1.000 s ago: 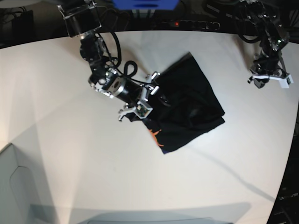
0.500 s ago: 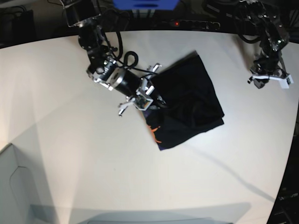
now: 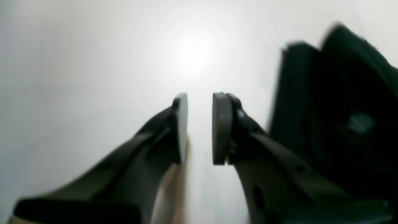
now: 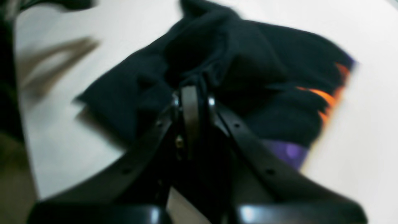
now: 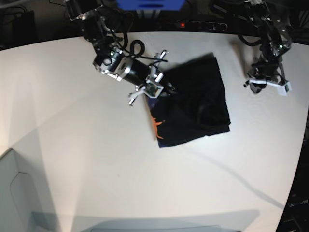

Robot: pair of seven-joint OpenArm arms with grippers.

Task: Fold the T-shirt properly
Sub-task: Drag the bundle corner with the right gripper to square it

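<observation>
In the left wrist view, the left gripper [image 3: 200, 129] is hanging over the pale worktop [image 3: 93, 62]. Its jaws are standing a little apart, with a narrow gap of bare worktop showing between them, and they are holding nothing. A blurred black shape is filling the right side of this view, but I cannot tell if it is cloth or a part of the arm.

In the right wrist view, the right gripper [image 4: 190, 102] is pressing its jaws together on a bunched fold of the T-shirt [image 4: 248, 71]. The black cloth is spreading out beyond the jaws over the worktop [image 4: 367, 124]. An orange mark [image 4: 323, 96] is showing near the shirt's right edge, and a purplish patch [image 4: 287, 151] is lying below it. The picture is blurred.

In the base view, the T-shirt [image 5: 198, 104] is lying folded into a rough rectangle a little right of the middle of the worktop [image 5: 72, 145], nearer its far edge. The right gripper [image 5: 157, 92] is gripping the shirt at its left edge, above the orange mark [image 5: 156, 126]. The left gripper [image 5: 264, 84] is staying well apart from the shirt, near the right edge of the worktop, and it is not touching the cloth.
</observation>
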